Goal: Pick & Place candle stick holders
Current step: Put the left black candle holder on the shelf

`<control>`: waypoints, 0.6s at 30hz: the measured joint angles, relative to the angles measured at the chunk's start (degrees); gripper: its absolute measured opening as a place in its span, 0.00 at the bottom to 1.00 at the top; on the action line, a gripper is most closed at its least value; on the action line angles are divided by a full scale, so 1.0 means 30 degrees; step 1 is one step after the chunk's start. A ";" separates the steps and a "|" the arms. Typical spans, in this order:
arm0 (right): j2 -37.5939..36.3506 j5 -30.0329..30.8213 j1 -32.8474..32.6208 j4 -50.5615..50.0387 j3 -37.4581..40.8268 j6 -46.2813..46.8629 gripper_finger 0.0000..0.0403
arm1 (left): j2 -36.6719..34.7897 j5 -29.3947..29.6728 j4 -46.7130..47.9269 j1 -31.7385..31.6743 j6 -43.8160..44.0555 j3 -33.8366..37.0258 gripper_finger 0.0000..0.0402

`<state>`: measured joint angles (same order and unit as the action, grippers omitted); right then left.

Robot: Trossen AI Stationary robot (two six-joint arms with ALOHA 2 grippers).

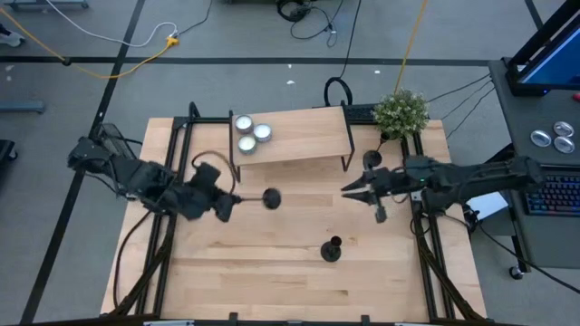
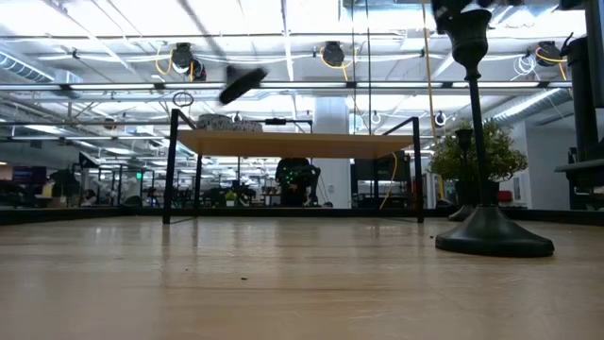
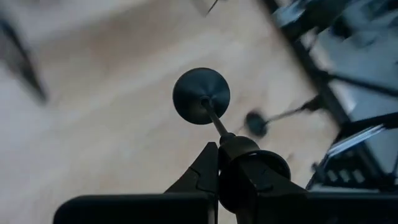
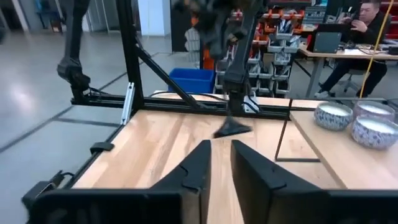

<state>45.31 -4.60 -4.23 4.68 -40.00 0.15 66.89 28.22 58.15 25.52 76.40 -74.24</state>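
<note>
My left gripper (image 1: 228, 206) is shut on a black candlestick holder (image 1: 271, 198), held in the air left of the table's middle. The holder's round base shows in the left wrist view (image 3: 201, 95) and high up in the low view (image 2: 243, 83). A second holder (image 1: 332, 250) stands upright on its base near the front middle, close to the low camera (image 2: 481, 142). A third (image 1: 372, 161) stands on its base by the plant (image 2: 462, 179). My right gripper (image 1: 349, 188) hovers right of centre, empty, its fingers a narrow gap apart (image 4: 221, 165). My left gripper pinches the holder's cup end (image 3: 239, 146) between its two fingers. The stem (image 3: 214, 121) runs on from the fingertips toward the table's right, with the base at the far end. The holder is lifted clear of the table and tilted far over from upright.
A low wooden shelf on black legs (image 1: 290, 140) stands at the back middle, with three white tealights (image 1: 249, 134) on its left end. A potted plant (image 1: 401, 113) sits at the back right. Bare tabletop lies in front of the shelf.
</note>
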 joint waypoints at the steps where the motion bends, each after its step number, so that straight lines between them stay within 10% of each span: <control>1: 0.0629 0.0003 0.0000 0.0095 -0.0400 -0.0137 0.16 | 0.0000 0.0034 -0.0504 -0.0445 -0.1056 -0.0223 0.04; 18: 0.9647 0.1649 0.0005 -0.7773 -1.0874 -0.2163 0.28 | 0.3025 -0.4725 -0.8603 -0.6245 -1.0519 -0.0734 0.04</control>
<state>74.25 0.34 -4.21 -18.64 -72.62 -6.33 75.97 14.05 32.34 6.79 44.84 -76.44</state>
